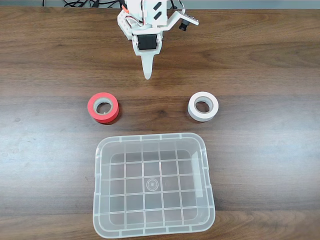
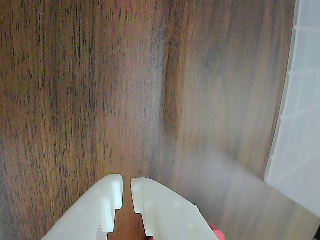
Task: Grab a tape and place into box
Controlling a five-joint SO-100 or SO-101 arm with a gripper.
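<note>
Fixed view: the arm stands at the far edge of the wooden table (image 1: 45, 65), its white gripper (image 1: 147, 75) pointing toward the near side, the tip tapering to a single point. The red tape (image 1: 103, 107) lies flat to the left of centre and the white tape (image 1: 203, 106) to the right; the two are well apart, with bare wood between them directly in front of the gripper tip. The clear box (image 1: 202, 187) sits near the front edge, its far rim just beside both rolls but touching neither; broad open table lies on either side of it. Wrist view: the gripper (image 2: 126, 187) enters from the bottom edge, its two white fingers nearly together with a narrow slit between the tips, holding nothing. Bare wood lies ahead, and the box wall (image 2: 295, 140) runs along the right edge. A sliver of red (image 2: 216, 232) shows beside the right finger.
</note>
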